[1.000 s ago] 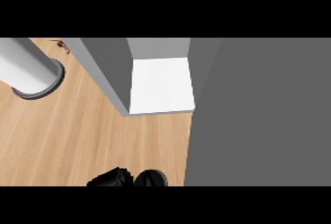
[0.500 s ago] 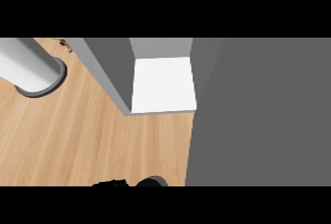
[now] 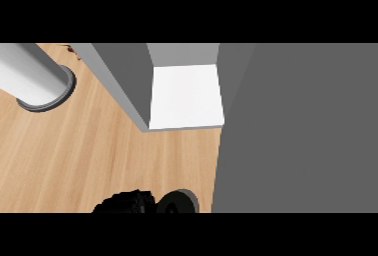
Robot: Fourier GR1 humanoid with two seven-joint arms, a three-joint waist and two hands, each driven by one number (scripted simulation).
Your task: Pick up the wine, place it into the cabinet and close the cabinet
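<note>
The cabinet stands open at the top middle, showing a white inner floor. Its grey door fills the right side. At the lower edge shows a black hand, which I take for my left hand, with its fingers curled. Right beside it sits a dark round shape with a grey rim, which looks like the wine bottle seen from above. Most of the hand and bottle are cut off by the lower edge. My right hand does not show.
A tall white cylinder on a dark round base stands at the upper left on the wooden counter. A small reddish-brown thing peeks in at the top edge.
The hand and the dark round shape sank toward the lower edge, then rose again to about where they began. The cabinet and its door have not moved.
</note>
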